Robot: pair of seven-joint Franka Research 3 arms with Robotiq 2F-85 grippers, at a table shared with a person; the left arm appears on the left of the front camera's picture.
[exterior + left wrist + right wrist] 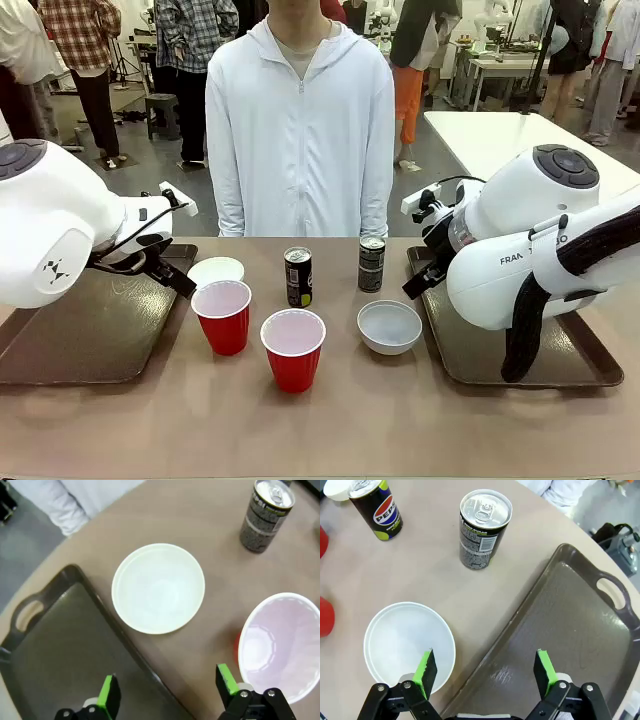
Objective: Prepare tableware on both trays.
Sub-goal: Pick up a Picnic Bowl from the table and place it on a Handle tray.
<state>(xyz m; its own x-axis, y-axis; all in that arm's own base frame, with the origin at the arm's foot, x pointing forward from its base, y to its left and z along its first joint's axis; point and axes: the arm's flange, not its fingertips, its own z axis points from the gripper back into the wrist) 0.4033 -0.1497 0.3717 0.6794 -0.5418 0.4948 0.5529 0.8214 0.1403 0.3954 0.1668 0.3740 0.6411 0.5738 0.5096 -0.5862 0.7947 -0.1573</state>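
Since both trays lie bare, I judge that none of the tableware has been set out yet. Nearest on the surface [330, 430] stands the near red cup [293, 348], upright, mouth up. Just beyond it are the far red cup [223, 315] to the left and the right bowl [390, 327] to the right.

My right fingers [426, 672] are spread wide and hold nothing. They hover over the left rim of the right tray [570, 630]. The right bowl lies just to their left and a little nearer, mouth up, with one finger over its edge in the wrist view. Being round, it has no long axis to line up with.

My left fingers [108, 694] are likewise apart and empty, over the right rim of the left tray [60, 650]. The left bowl [158, 587] sits just beyond them, beside that rim, mouth up. Each arm is the nearer one to its own bowl.

Farther off, between the trays, the Pepsi can [298, 277] and the plain dark can [371, 264] stand upright, long axes vertical. A person [300, 130] stands at the far edge.
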